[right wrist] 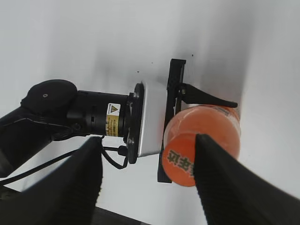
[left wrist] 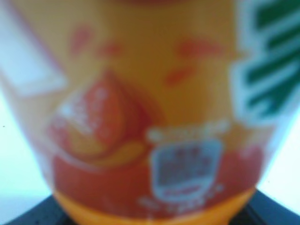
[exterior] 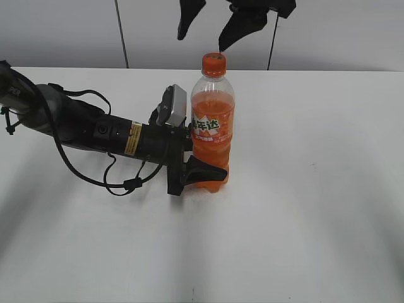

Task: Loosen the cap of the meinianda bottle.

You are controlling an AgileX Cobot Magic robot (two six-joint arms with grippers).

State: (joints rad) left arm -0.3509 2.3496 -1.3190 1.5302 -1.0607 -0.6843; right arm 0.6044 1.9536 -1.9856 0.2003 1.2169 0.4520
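Meinianda bottle (exterior: 213, 129) stands upright mid white desk (exterior: 303, 208), orange cap (exterior: 214, 64) on top. Left gripper (exterior: 205, 172) comes in low from left, clamped on bottle's lower body, one black finger (exterior: 208, 169) across front near base. Left wrist view just blurry orange label up close (left wrist: 140, 117), so grip contact there hard to judge, tbh. Right gripper (exterior: 205, 28) hangs above cap, jaws spread wide, not touching it, holding nothing. Right wrist view looks straight down on bottle (right wrist: 206, 136) between dark fingers (right wrist: 234, 187).
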